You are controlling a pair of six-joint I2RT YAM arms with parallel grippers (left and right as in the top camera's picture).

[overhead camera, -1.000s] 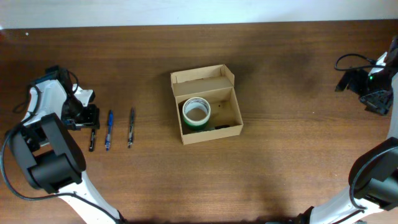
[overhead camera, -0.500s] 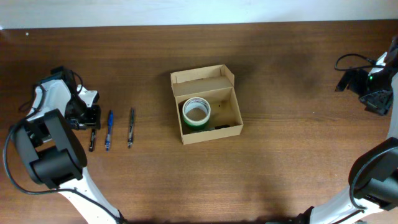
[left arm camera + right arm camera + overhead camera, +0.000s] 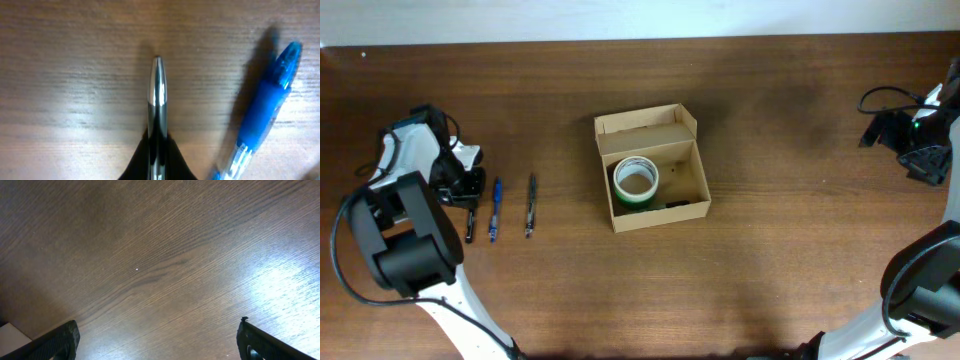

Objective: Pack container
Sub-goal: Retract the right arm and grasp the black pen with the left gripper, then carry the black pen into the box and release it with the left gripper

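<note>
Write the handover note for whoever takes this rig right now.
Left gripper: shut on the silver-tipped black pen, low at the wooden table's left side.
Right gripper: open, empty, far right.
Brown cardboard box: centre, lid open, green tape roll inside.
Blue pen and dark slim pen: on the table beside the left gripper.
Done: tape roll packed.
Left: three pens into the box, then probably the lid.

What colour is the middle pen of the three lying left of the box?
The middle pen is blue, clearest in the left wrist view.
</note>
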